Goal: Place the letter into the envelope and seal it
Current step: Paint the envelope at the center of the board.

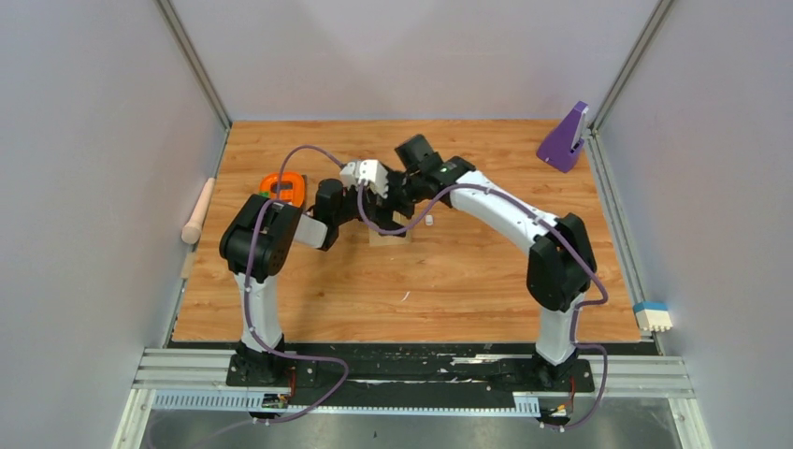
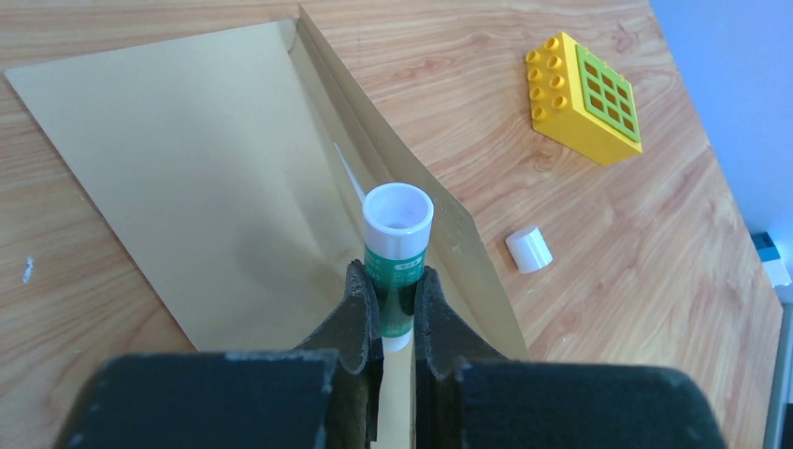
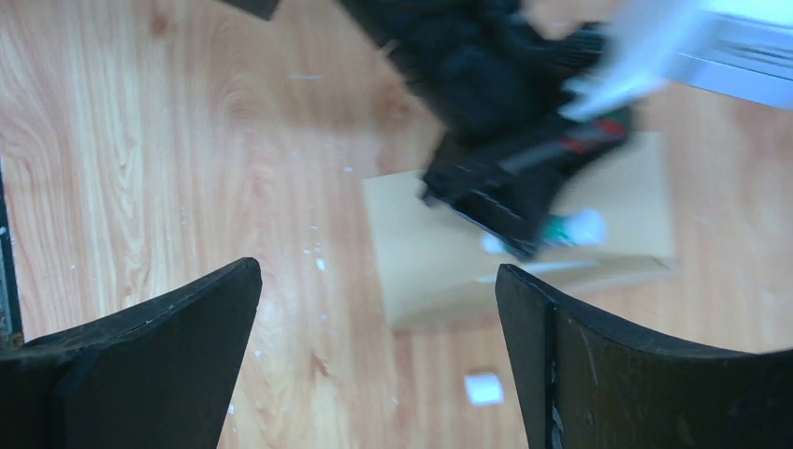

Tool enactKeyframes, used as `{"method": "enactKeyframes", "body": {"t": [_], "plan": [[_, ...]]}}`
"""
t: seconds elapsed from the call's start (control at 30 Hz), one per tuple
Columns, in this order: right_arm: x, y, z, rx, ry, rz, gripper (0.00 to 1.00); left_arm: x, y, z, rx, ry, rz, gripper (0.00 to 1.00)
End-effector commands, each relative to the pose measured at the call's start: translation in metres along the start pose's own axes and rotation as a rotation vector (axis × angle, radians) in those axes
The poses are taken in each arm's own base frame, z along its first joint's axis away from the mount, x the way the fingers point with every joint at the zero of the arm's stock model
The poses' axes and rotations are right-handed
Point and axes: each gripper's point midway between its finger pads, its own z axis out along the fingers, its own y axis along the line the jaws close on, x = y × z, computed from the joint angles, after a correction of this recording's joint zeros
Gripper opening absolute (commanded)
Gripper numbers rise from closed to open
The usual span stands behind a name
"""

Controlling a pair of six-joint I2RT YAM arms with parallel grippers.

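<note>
The tan envelope (image 2: 187, 159) lies flat on the wooden table, its flap (image 2: 439, 215) half raised along the right side. A thin white edge of the letter (image 2: 348, 173) peeks out at the flap fold; the rest is hidden inside. My left gripper (image 2: 393, 281) is shut on an uncapped green glue stick (image 2: 397, 224), held just above the envelope by the flap. My right gripper (image 3: 379, 271) hangs wide open above the table, near the envelope (image 3: 421, 253), holding nothing. From above, both grippers (image 1: 385, 208) (image 1: 404, 187) crowd over the envelope (image 1: 388, 236).
The glue's white cap (image 2: 528, 250) lies on the table right of the flap. A yellow and green brick (image 2: 584, 96) sits beyond it. An orange object (image 1: 283, 187), a purple stand (image 1: 564, 140) and a wooden roller (image 1: 198, 210) stand around the edges.
</note>
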Motion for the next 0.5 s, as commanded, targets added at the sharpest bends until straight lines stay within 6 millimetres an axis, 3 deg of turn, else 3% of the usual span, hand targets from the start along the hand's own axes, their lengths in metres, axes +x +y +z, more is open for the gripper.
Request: {"method": "enactKeyframes", "body": {"t": [0.0,0.1,0.23,0.47], "plan": [[-0.023,-0.05,-0.06,0.159,-0.139,0.06,1.0,-0.008,-0.007,0.003,0.035,-0.027,0.009,0.0],[0.002,-0.081,-0.066,0.196,-0.137,0.197,1.0,-0.008,-0.007,0.002,0.034,-0.028,0.003,0.0],[0.042,-0.119,-0.052,0.288,-0.064,0.406,1.0,-0.013,-0.011,0.002,0.044,-0.043,-0.005,0.0],[0.078,-0.114,-0.008,0.272,0.005,0.555,1.0,-0.036,-0.017,-0.002,0.092,-0.102,-0.045,0.0]]}}
